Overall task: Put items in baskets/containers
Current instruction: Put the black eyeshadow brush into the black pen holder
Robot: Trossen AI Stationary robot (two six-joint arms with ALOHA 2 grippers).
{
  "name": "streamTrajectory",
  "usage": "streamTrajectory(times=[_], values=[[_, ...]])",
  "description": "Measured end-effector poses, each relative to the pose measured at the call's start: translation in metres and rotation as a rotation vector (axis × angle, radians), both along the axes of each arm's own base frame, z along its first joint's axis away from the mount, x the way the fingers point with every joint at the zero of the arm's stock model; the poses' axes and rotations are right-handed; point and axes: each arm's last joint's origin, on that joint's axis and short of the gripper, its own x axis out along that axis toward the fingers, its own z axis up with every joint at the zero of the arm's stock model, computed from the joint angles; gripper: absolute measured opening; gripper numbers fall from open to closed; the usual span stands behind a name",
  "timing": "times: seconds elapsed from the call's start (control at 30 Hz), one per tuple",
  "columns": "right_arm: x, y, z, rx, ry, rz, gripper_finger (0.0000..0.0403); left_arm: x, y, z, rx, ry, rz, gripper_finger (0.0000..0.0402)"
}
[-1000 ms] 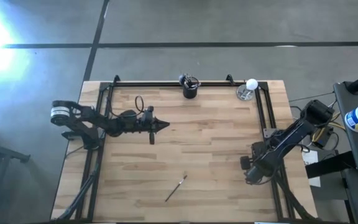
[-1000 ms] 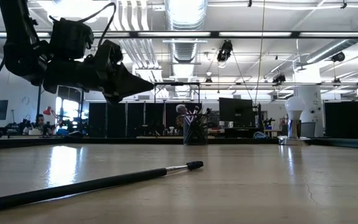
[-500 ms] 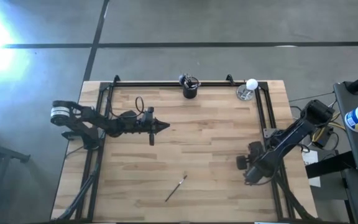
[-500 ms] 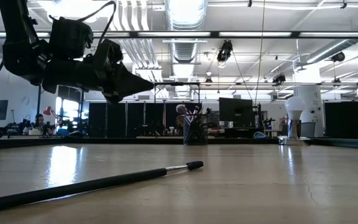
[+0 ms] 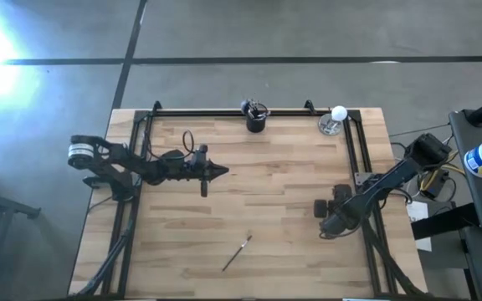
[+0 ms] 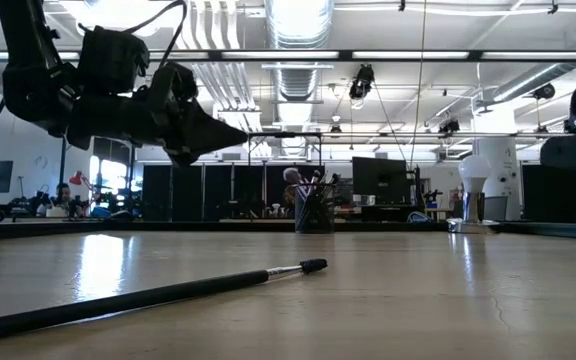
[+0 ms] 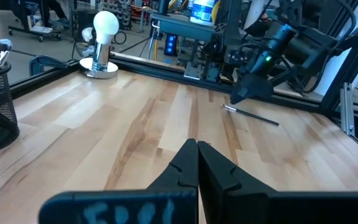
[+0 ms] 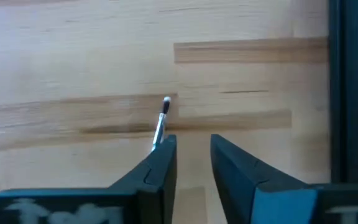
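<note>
A thin dark-handled makeup brush (image 5: 237, 252) is lying near the wooden bench's (image 5: 291, 192) front edge; the right gripper (image 5: 325, 219), narrowly parted, is hovering near the right edge, while the left gripper (image 5: 221, 171) is hanging closed mid-bench.

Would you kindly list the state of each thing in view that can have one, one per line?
Loose brush: lying flat on the table, not held.
Black cup: upright at the far edge, brushes standing in it.
Shiny lamp base: upright, white bulb on top.
Left gripper: shut, empty, above the table.
Right gripper: open, empty, pointed toward the loose brush.
</note>
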Motion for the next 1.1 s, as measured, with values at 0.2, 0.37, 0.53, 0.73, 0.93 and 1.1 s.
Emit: streamTrajectory(times=[0.2, 0.37, 0.53, 0.73, 0.93, 1.1], values=[[0.003, -0.001, -0.002, -0.040, -0.077, -0.006, 0.0102, 0.000, 0.000, 0.000, 0.002, 0.001, -0.001, 0.0000], [0.005, -0.003, -0.002, -0.044, -0.091, -0.017, 0.0093, 0.000, 0.000, 0.000, 0.002, 0.001, -0.001, 0.0000], [0.011, -0.006, -0.011, -0.061, -0.188, -0.017, 0.0082, 0.000, 0.000, 0.000, 0.002, 0.001, -0.001, 0.0000], [0.010, -0.011, -0.017, -0.056, -0.201, -0.004, 0.0069, 0.000, 0.000, 0.000, 0.002, 0.001, -0.001, 0.0000], [0.010, -0.011, -0.017, -0.062, -0.192, 0.019, 0.0035, 0.000, 0.000, 0.000, -0.004, 0.000, 0.000, 0.0000], [0.010, -0.011, -0.017, -0.069, -0.191, 0.042, 0.0013, 0.001, 0.000, -0.003, -0.054, 0.035, 0.000, 0.0000]])
